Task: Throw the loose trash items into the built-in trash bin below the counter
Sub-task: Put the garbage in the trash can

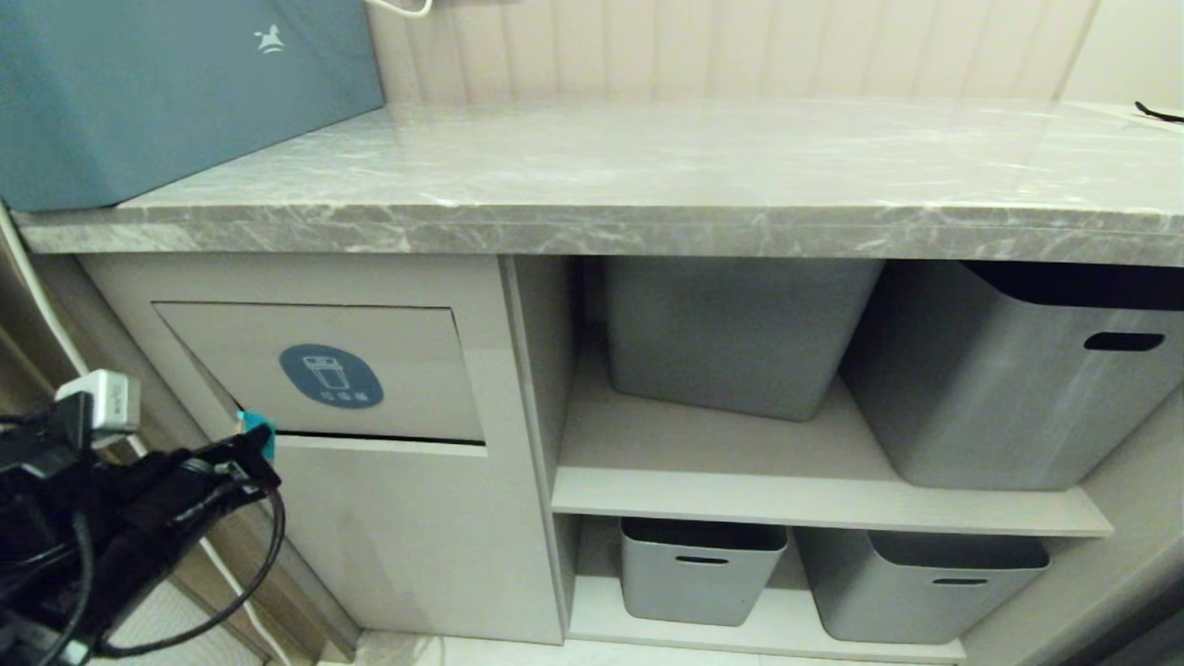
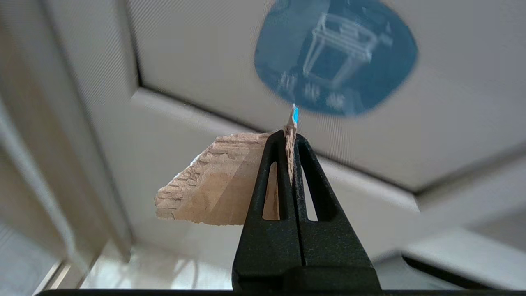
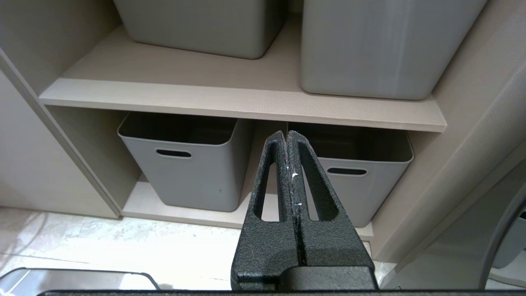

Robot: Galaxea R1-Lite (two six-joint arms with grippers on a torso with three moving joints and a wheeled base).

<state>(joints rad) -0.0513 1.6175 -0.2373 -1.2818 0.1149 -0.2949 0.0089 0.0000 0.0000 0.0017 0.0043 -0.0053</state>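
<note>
- Left claw (image 2: 289, 137) is clamped tight on a cardboard scrap (image 2: 213, 185), held at the bin flap (image 1: 319, 370), left, under the tabletop (image 1: 647, 176).
- Risk: the scrap snags the flap's edge and drops to the floor.
- Right claw (image 3: 287, 137) is closed, empty, near the shelves.

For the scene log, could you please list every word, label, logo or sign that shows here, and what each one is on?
No readable words or numbers anywhere.
White horse logo, no lettering: on the teal box.
Round blue sticker, white bin icon: on the bin flap.
Small characters under that icon: too blurred to read.
</note>
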